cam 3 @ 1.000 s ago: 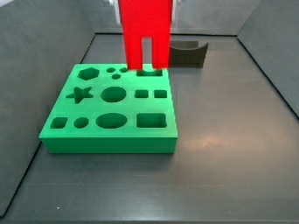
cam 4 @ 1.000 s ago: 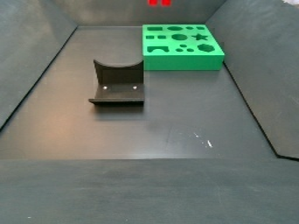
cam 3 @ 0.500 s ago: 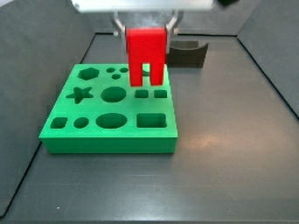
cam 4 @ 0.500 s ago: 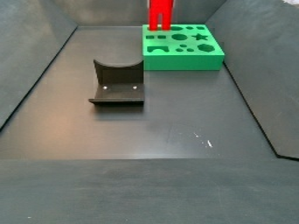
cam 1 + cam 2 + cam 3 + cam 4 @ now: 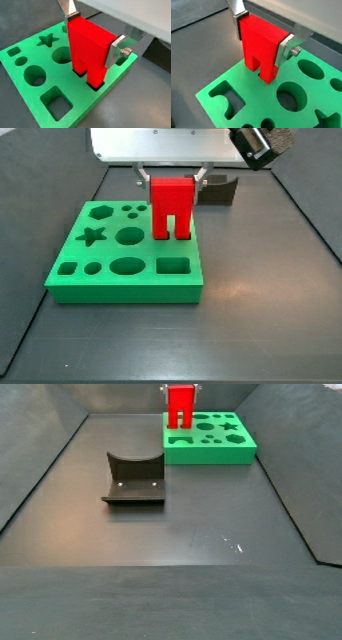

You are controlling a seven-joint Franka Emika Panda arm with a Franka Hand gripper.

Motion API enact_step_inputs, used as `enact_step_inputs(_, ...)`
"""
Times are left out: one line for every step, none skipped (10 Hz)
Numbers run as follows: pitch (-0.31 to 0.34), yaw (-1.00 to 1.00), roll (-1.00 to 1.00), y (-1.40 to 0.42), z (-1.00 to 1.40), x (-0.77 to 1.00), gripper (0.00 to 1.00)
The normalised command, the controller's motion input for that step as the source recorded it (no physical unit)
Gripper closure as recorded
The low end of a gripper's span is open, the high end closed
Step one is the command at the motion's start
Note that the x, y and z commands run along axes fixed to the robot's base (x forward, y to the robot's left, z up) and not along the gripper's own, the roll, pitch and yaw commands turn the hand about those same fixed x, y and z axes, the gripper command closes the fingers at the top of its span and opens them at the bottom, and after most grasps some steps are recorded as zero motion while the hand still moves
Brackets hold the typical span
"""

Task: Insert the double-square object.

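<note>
The double-square object (image 5: 171, 206) is a bright red block with two square prongs. It stands upright on the green board (image 5: 80, 270), its prong tips in the pair of square holes near the board's right edge. It shows in both wrist views (image 5: 90, 50) (image 5: 261, 47) and far off in a side view (image 5: 179, 404). My gripper (image 5: 171, 180) is shut on the block's upper body, one silver finger (image 5: 119, 49) on each side. In a wrist view (image 5: 264, 30) the fingers clamp the solid top.
The green board (image 5: 214, 450) has star, round, oval and square holes; in a side view the holes to the left of the block (image 5: 94, 236) are empty. The dark fixture (image 5: 134, 481) stands on the floor away from the board, behind it in a side view (image 5: 221, 190). Dark walls surround the floor.
The gripper has come down with the red block, from high above the board to where the prongs reach the two square holes. The board and fixture have not moved.
</note>
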Motion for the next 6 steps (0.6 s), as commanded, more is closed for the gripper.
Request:
enact_step_inputs(0.197,-0.06,0.25,-0.09,-0.51,0.29,1.0)
enact_step_inputs(0.19,-0.25,0.15,-0.2,-0.53,0.39,1.0)
enact_step_inputs(0.17,-0.27,0.12,-0.18,-0.55,0.32,1.0)
enact_step_inputs(0.173,-0.19,0.17,-0.04,-0.63,0.26,1.0)
enact_step_inputs(0.171,-0.07,0.22,0.06,-0.61,0.07,1.0)
enact_step_inputs(0.136,-0.08,0.17,0.24,-0.46,0.0,1.0)
